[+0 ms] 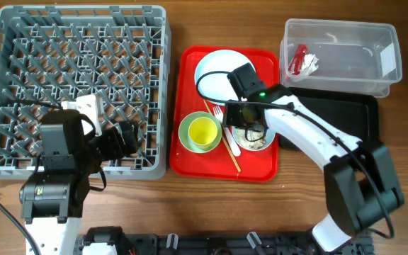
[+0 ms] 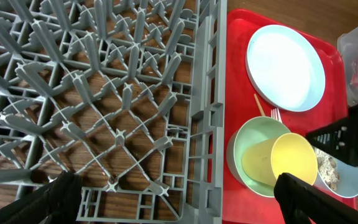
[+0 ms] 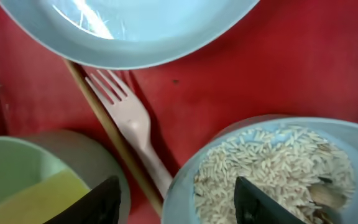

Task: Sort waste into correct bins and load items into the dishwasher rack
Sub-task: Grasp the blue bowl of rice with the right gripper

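Note:
My right gripper (image 1: 244,122) is open and low over the red serving tray, its fingers (image 3: 182,200) astride the left rim of a pale blue bowl (image 3: 180,186) holding rice scraps (image 3: 272,165). Beside it lie the white fork (image 3: 132,124) and chopsticks (image 3: 101,121), with the plate (image 1: 217,71) behind. The yellow cup (image 1: 204,130) sits inside the green-lined bowl (image 1: 187,134). My left gripper (image 2: 179,199) is open and empty over the grey rack's (image 1: 76,85) front right corner. The clear tub (image 1: 338,57) holds a red wrapper (image 1: 297,59) and white paper (image 1: 310,66).
The red serving tray (image 1: 261,166) lies between the rack and the black tray (image 1: 338,117), which sits in front of the clear tub. My right arm reaches across the black tray's left part. Bare wooden table shows at the front right.

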{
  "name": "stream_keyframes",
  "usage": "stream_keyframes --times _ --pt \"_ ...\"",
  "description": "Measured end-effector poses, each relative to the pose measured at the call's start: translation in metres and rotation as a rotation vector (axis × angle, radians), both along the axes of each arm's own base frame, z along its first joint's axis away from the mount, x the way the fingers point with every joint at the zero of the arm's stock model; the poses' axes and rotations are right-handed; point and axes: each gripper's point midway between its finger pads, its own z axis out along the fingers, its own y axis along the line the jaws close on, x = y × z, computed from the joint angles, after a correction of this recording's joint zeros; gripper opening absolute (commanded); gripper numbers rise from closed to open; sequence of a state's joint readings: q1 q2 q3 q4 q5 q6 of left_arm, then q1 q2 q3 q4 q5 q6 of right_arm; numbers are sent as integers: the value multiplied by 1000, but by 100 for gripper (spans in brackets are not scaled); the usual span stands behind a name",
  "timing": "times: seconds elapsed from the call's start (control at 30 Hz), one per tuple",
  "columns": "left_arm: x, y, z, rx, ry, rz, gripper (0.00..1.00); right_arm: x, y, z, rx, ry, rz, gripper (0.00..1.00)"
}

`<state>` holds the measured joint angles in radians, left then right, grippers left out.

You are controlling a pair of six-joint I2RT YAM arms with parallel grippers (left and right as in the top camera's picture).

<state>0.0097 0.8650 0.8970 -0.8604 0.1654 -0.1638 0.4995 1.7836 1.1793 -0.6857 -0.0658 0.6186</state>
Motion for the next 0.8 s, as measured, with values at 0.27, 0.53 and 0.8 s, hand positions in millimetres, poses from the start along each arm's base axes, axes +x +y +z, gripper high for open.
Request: stream_keyframes --times 0.27,0.53,0.8 --pt "1 0 -1 0 5 0 100 9 5 -19 21 15 -88 46" --pt "2 0 -5 0 23 0 100 4 2 -22 17 49 -139 29" --pt "2 0 -5 0 23 0 100 5 1 -24 9 50 -160 4"
